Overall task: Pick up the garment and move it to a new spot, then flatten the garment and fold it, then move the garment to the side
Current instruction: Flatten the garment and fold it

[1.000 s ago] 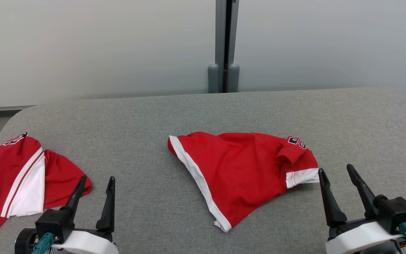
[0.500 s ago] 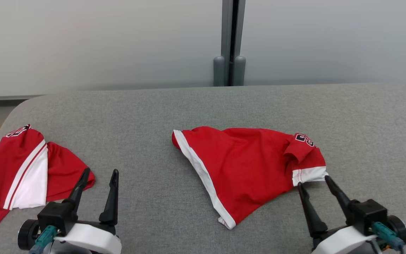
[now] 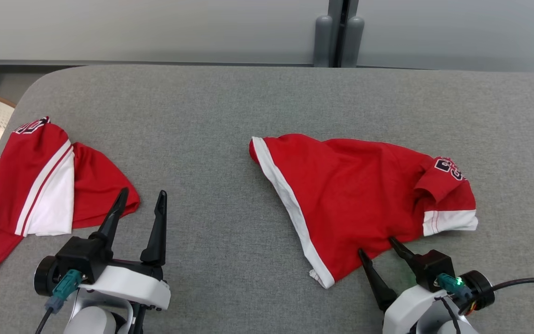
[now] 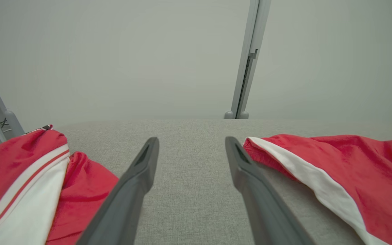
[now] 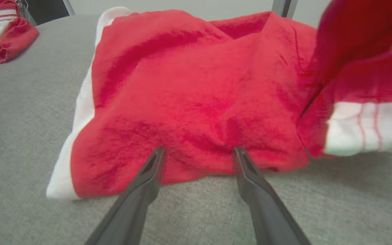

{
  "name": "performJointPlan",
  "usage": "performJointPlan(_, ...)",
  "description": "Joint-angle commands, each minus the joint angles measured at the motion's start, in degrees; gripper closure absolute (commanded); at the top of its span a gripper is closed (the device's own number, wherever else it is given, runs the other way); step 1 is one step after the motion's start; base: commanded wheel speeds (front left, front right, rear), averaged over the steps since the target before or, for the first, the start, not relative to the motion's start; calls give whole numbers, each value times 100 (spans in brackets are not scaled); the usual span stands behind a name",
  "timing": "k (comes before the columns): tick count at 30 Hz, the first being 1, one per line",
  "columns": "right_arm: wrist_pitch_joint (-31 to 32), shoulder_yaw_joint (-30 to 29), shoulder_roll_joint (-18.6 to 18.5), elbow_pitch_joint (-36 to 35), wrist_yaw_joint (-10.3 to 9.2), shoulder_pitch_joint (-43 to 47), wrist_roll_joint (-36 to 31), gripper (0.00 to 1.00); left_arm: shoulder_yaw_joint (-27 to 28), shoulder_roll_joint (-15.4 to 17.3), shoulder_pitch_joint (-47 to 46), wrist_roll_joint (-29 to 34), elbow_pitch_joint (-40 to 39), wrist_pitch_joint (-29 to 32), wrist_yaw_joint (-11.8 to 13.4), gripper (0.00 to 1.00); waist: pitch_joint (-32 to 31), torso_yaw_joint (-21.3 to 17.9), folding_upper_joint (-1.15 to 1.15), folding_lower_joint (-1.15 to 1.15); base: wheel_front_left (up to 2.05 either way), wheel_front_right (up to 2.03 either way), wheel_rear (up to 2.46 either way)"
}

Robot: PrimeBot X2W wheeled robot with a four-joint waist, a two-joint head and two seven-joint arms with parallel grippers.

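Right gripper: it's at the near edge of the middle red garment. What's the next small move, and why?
Probably close the right gripper on the red garment. Its jaws stand open and both fingertips sit at the garment's near edge, with fabric between them in the right wrist view. The garment lies crumpled on the grey table, not yet lifted.
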Motion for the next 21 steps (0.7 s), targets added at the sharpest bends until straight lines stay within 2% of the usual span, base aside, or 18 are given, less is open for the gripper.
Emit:
performJointPlan(1, -56, 3, 1, 40, -4, -78, 8, 0, 15, 6, -93, 49, 11, -38, -22, 0, 70, 63, 0, 0, 0, 0, 0)
performJointPlan(2, -74, 31, 18, 179, -4, -132, 17, 0, 19, 11, -115, 77, 36, -46, 11, 0, 84, 72, 0, 0, 0, 0, 0)
performJointPlan(3, -112, 54, 25, 292, -4, -177, 16, 9, 8, 43, -125, 129, 68, -43, 45, 0, 93, 75, 0, 0, 0, 0, 0)
performJointPlan(4, -144, 67, 45, 403, -4, -227, 46, 40, 9, 28, -144, 130, 82, -51, 48, 0, 98, 75, 0, 0, 0, 0, 0)
performJointPlan(5, -180, 77, 60, 501, -4, -264, 75, 53, 20, -3, -160, 98, 84, -61, 41, 0, 102, 76, 0, 0, 0, 0, 0)
performJointPlan(6, -203, 81, 70, 605, -4, -296, 100, 71, 24, -7, -176, 96, 99, -60, 38, 0, 104, 78, 0, 0, 0, 0, 0)
performJointPlan(7, -239, 89, 90, 684, -4, -326, 131, 100, 31, -8, -185, 104, 109, -56, 43, 0, 107, 74, 0, 0, 0, 0, 0)
performJointPlan(14, -617, 37, 141, 822, -4, -405, 326, 100, 73, 6, -165, 142, 118, -83, 72, 0, 50, 4, 0, 0, 0, 0, 0)
performJointPlan(21, -616, -203, 118, -134, -4, 141, 464, 100, 97, 35, -13, 140, 51, -84, 123, 0, -128, -145, 0, 0, 0, 0, 0)
